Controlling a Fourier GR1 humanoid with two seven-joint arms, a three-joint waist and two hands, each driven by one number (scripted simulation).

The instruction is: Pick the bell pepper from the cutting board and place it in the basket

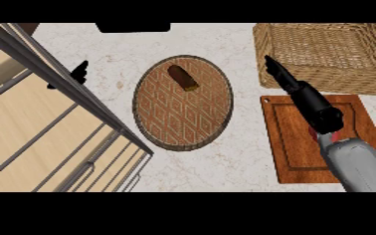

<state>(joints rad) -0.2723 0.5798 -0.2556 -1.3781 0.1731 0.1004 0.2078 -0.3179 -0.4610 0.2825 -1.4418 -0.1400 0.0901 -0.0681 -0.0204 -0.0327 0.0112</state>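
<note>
The wooden cutting board (290, 144) lies at the lower right. My right hand (297, 89) stretches over its far edge, its straight fingers pointing up-left and reaching the near left corner of the wicker basket (323, 45). It is open and nothing shows in it. A small red patch (325, 138) peeks out beside the wrist above the board; I cannot tell whether this is the bell pepper, and no pepper shows plainly anywhere. My left hand (75, 73) rests at the left, fingers up, partly hidden behind a rack.
A round woven mat (183, 114) lies in the middle of the marble counter with a brown oblong item (183, 78) on its far part. A slatted wooden rack with metal rails (58, 129) fills the left side. A dark object (132, 27) sits at the far edge.
</note>
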